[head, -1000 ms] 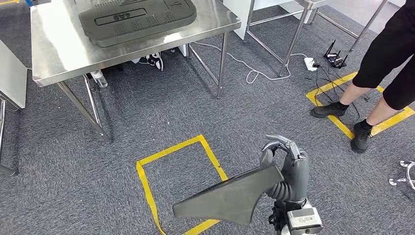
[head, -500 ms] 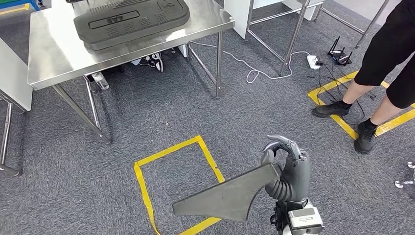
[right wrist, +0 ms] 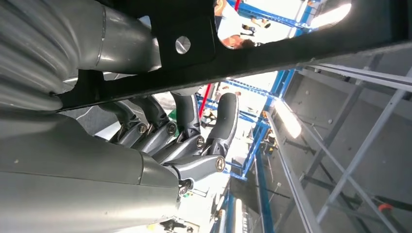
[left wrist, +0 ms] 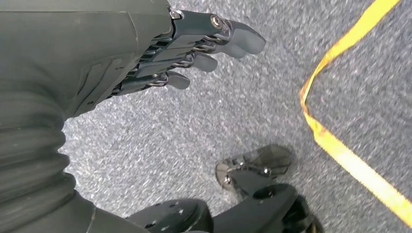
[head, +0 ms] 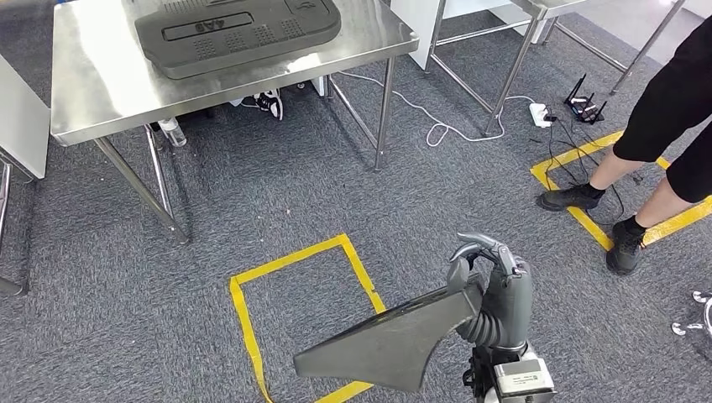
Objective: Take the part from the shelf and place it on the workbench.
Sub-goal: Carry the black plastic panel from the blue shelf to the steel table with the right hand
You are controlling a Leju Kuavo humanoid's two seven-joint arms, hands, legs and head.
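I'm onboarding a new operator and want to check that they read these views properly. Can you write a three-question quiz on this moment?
1. True or false: the right hand holds the flat grey part.
2. What already lies on the steel workbench? A) a dark ribbed panel B) a cardboard box C) a power strip
3. Fill in: on the carpet in front of the robot, yellow tape outlines a ____.

Key: 1 true. 2 A. 3 square. The left hand hangs over the carpet, holding nothing.
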